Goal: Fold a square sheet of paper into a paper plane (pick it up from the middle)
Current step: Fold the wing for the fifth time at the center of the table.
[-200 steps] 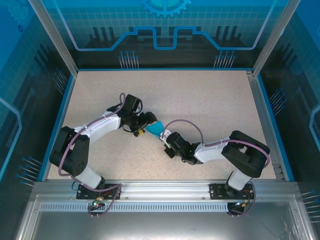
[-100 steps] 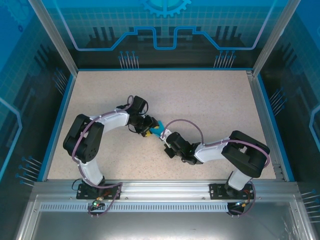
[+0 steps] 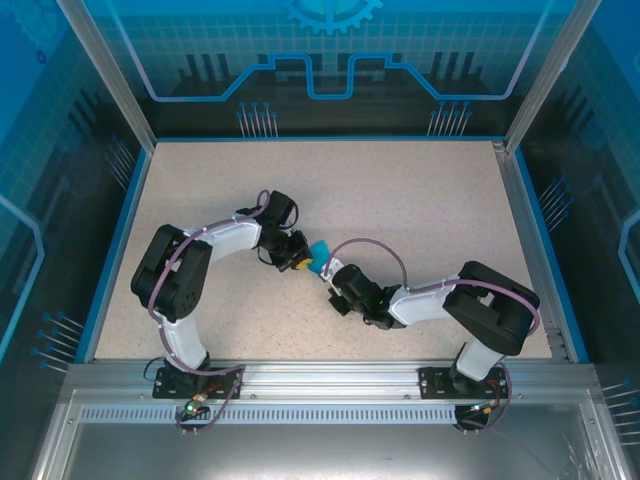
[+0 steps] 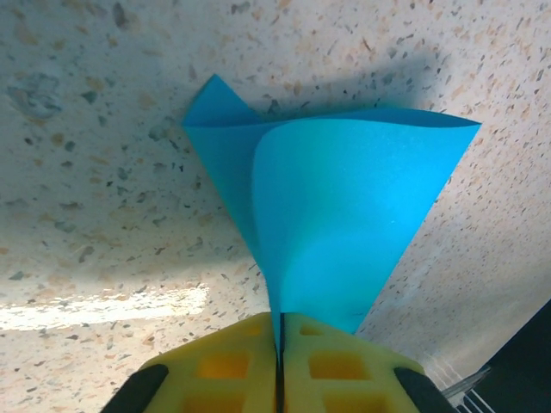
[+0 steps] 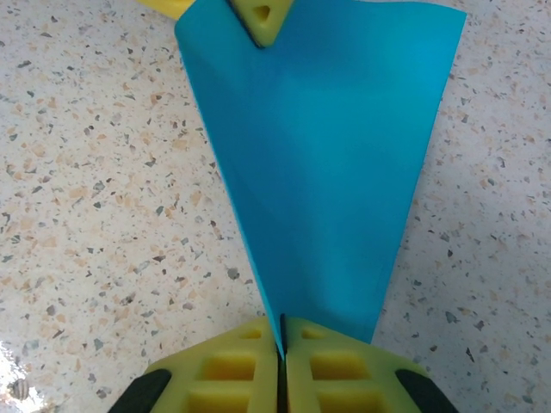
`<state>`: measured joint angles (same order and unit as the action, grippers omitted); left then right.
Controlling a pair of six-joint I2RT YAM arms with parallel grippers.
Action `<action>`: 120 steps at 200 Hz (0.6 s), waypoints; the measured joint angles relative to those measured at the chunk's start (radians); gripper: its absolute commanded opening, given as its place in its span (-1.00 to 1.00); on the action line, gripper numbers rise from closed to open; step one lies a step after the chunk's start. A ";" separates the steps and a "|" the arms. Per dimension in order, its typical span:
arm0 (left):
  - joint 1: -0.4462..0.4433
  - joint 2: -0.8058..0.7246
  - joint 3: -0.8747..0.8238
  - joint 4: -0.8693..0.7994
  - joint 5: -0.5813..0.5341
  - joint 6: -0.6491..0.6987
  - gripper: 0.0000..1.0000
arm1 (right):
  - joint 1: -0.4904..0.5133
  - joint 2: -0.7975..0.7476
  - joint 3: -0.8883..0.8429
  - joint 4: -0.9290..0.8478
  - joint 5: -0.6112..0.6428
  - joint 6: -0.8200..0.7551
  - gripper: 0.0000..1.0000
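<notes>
**Item: part-folded paper plane, pinched from both sides**

Left gripper (image 4: pixel 280 366): clenched. Its yellow pads meet on the narrow end of the paper, grasping it there.

Paper plane (image 3: pixel 318 249): held between the two grippers at mid-table, slightly left of centre. It casts a shadow on the speckled table (image 3: pixel 420 200), and I judge it raised; any contact with the surface cannot be told.

Right gripper (image 5: pixel 280 357): clenched, grasping the sheet's other tapered end. A yellow pad of the left gripper shows at the far edge of the paper.

Risks:
- Thin sheet gripped at two points. If the arms draw apart or twist against each other, it could tear or wrinkle.
- Both holds sit on slim tips, so a slip would drop one end.
- The upper layer bows open. Released early, it would likely spring back and lose the fold.

Appearance: plain cyan-blue and unmarked. Wedge outline with sharp corners. One layer curls over another, uncreased along that curve.
</notes>
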<state>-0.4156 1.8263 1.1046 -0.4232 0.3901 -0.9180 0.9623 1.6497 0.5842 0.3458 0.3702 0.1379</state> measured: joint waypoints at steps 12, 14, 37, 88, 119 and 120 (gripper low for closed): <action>0.000 0.000 0.005 -0.006 0.000 0.003 -0.95 | 0.000 -0.001 0.000 -0.002 0.000 -0.003 -0.74; 0.000 0.000 0.006 -0.008 0.000 0.002 -0.95 | 0.000 -0.001 0.000 -0.002 -0.001 -0.004 -0.73; 0.000 0.000 0.011 -0.021 0.000 0.005 -0.97 | 0.000 -0.008 0.000 -0.011 -0.001 -0.008 -0.66; 0.000 0.000 0.012 -0.025 0.000 0.009 -1.00 | 0.000 -0.023 0.002 -0.045 -0.001 -0.015 -0.52; 0.000 0.000 0.014 -0.029 0.000 0.012 -1.00 | 0.000 -0.038 0.002 -0.056 0.000 -0.019 -0.52; 0.000 0.000 0.014 -0.029 0.000 0.012 -1.00 | 0.000 -0.039 0.002 -0.056 -0.001 -0.019 -0.52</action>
<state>-0.4156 1.8263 1.1183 -0.4519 0.3897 -0.9058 0.9627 1.6112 0.5858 0.2893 0.3695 0.1184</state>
